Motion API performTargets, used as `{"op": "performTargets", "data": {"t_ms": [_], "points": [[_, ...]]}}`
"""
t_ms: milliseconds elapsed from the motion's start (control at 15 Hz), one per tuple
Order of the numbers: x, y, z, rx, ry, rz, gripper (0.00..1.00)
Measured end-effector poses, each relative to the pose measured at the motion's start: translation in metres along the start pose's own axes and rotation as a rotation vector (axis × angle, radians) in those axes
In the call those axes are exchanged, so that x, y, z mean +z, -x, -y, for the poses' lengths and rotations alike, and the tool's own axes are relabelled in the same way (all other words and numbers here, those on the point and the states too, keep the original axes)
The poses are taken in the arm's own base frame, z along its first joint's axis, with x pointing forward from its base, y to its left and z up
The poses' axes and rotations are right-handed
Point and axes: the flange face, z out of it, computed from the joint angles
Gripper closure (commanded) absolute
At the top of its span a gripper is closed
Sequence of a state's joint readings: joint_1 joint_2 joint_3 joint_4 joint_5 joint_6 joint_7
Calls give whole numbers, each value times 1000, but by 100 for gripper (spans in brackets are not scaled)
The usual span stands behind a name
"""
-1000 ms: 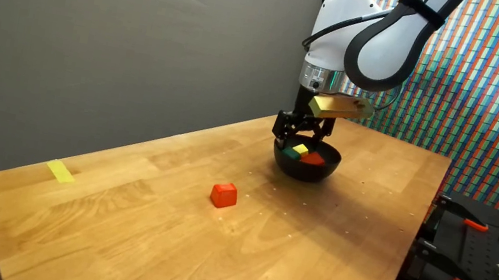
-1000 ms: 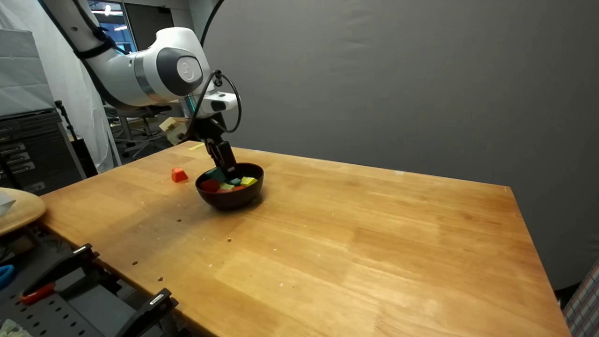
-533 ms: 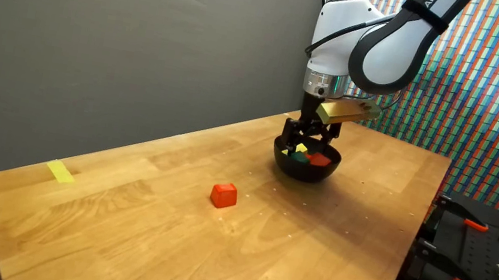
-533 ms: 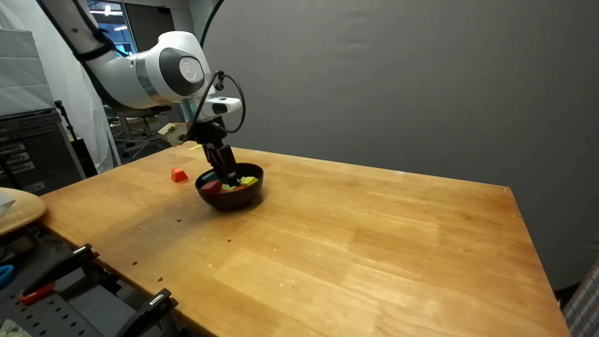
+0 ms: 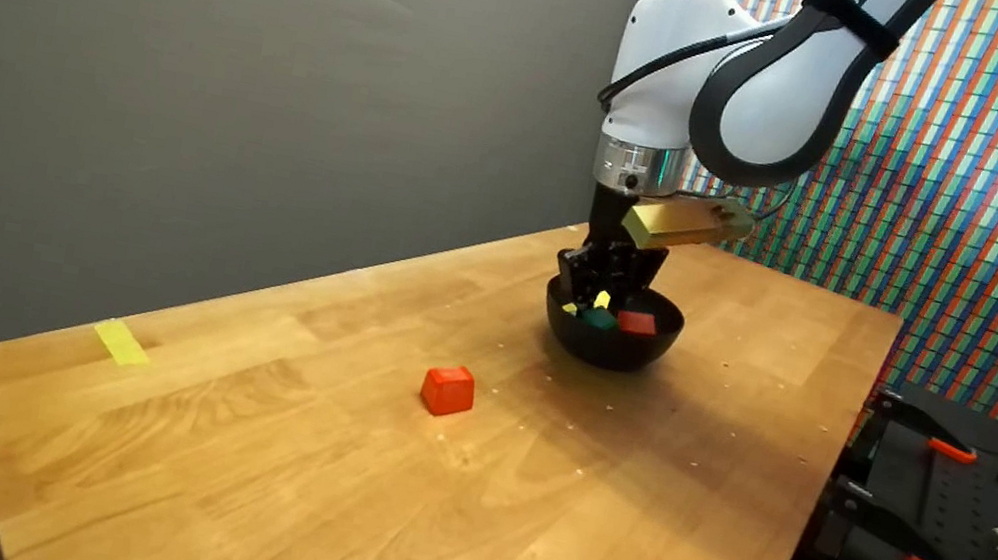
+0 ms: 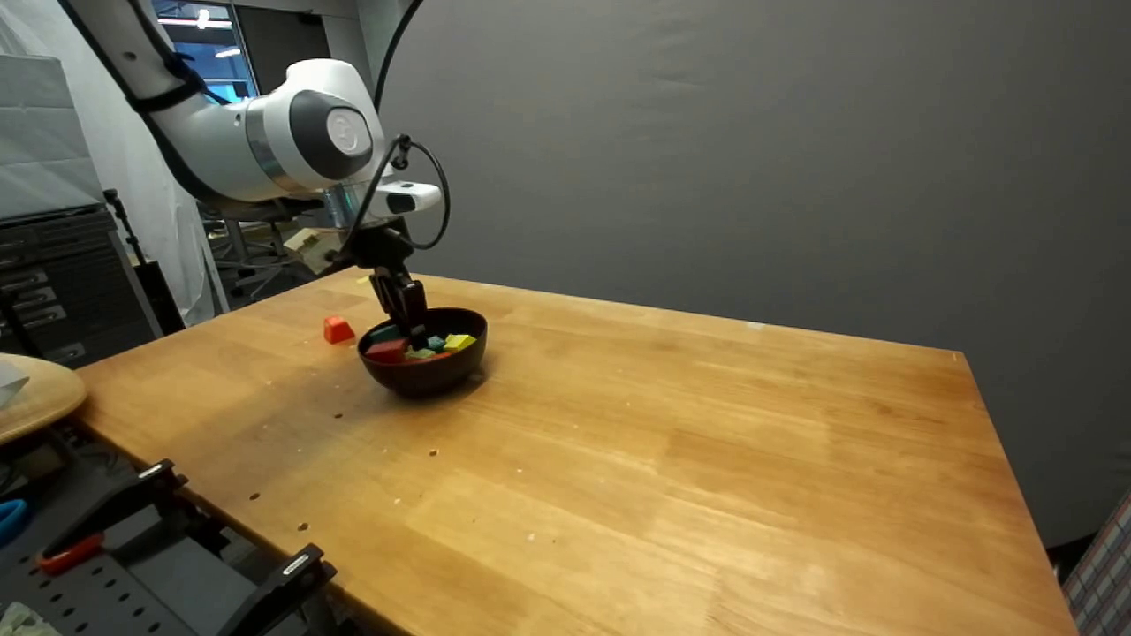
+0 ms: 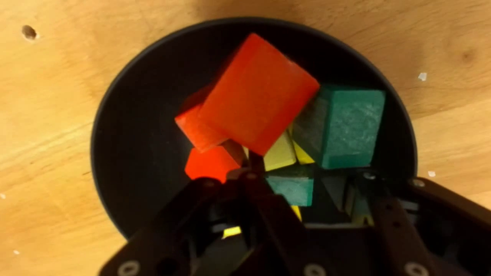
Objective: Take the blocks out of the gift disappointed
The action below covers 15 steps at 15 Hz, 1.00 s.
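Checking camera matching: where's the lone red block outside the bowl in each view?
In an exterior view: lone red block, slightly left of centre, below mid-height.
In an exterior view: lone red block, left third, about mid-height.
Wrist view: not in it; the red blocks visible lie in the black bowl.
Shared landmark: that black bowl, seen in all three views.

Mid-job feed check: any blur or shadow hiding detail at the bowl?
Wrist view: gripper dark and blurred in the foreground, large red block bright and clearer; both exterior views: soft shadow on the table beside the bowl, black gripper blending into its dark interior.
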<state>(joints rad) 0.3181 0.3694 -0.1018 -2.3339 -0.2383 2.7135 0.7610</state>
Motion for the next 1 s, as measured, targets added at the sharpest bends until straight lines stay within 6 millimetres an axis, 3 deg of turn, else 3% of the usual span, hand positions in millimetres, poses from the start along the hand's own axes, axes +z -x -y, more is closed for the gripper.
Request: {"op": "performTargets", "data": {"t_ms": [267,333,533,600,667,733,1000], "points": [[0,0,7,2,-2,12,97],[0,-1,7,3,-1,12,91],[-2,-6,4,14,1,13,89],[-2,-8,2,18,3,13,85],[-2,-10,0,24,5,14,64],[-3,-13,-2,29,7,15,61],[-6,-18,-4,37,2,31,31]]}}
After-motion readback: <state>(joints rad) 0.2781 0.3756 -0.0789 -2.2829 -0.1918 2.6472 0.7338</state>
